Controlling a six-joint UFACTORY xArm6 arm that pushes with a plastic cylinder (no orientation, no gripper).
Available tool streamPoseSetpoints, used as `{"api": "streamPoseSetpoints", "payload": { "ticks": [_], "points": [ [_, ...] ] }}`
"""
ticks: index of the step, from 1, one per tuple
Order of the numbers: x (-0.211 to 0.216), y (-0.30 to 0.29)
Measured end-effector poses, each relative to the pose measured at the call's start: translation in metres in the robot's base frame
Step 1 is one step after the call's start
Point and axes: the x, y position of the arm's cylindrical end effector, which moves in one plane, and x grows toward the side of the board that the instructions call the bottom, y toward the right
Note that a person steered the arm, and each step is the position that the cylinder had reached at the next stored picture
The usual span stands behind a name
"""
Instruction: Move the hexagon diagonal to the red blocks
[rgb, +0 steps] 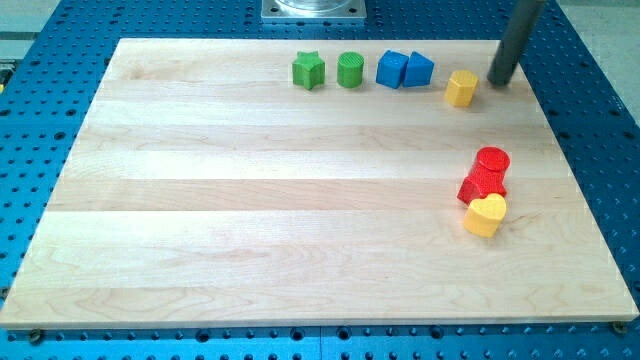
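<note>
A yellow hexagon block (461, 88) lies near the view's top right of the wooden board. My tip (499, 80) stands just to the right of it, a small gap apart. Two red blocks sit at the view's right: a red cylinder (492, 160) and, touching it below, a red block of unclear shape (481, 184). A yellow heart block (486, 214) touches the lower red block from below.
Along the board's top edge stand a green star (309, 70), a green cylinder (350, 70), a blue block (392, 69) and a blue triangular block (419, 69). The wooden board (250, 200) lies on a blue perforated table.
</note>
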Motion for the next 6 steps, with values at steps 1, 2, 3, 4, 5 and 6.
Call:
{"api": "streamPoseSetpoints", "payload": {
  "ticks": [1, 2, 3, 4, 5, 6],
  "points": [
    [0.018, -0.065],
    [0.077, -0.09],
    [0.11, -0.091],
    [0.113, -0.088],
    [0.107, -0.034],
    [0.106, 0.013]
  ]
}}
